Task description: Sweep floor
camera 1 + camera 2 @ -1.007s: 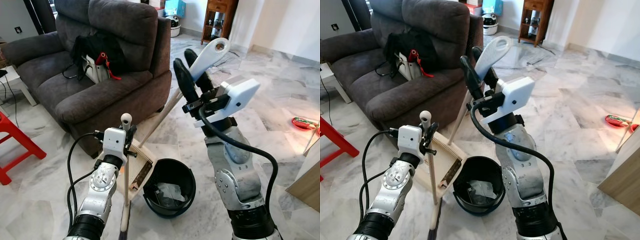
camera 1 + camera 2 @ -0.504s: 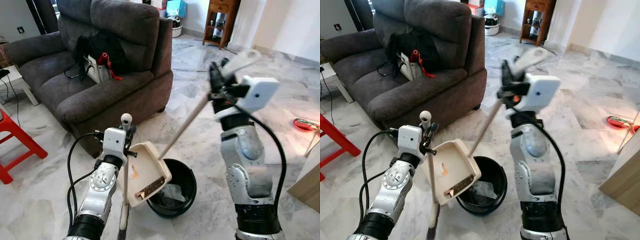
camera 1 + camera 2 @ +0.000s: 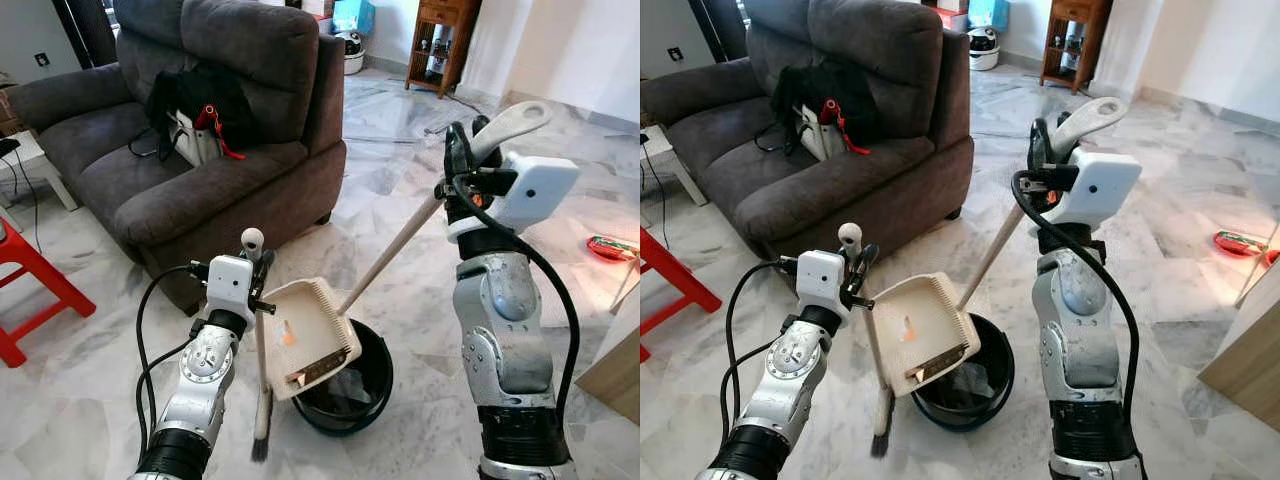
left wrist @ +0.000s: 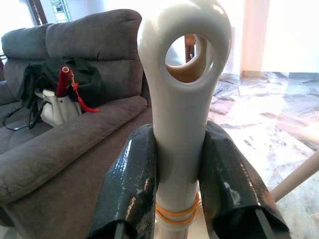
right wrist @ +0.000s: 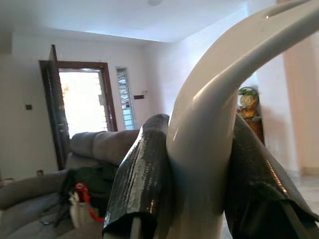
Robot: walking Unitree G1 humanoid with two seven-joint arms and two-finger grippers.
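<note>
My left gripper is shut on the cream broom handle, its black fingers pressed on either side. The broom stands nearly upright, with its dark bristles at the marble floor. My right gripper is raised and shut on the top of the dustpan's long handle. The cream dustpan hangs tilted over the rim of the black bucket, with an orange scrap and dark bits on its face. It sits just right of the broom.
A grey sofa with a black bag stands close ahead on the left. A red stool is at the far left. A wooden cabinet stands at the back, a red object lies on the floor at right, and a wooden panel is beside it.
The dustpan has moved to the right and now tilts over the bucket. My right arm swung to the right with the handle. The broom has leaned slightly.
</note>
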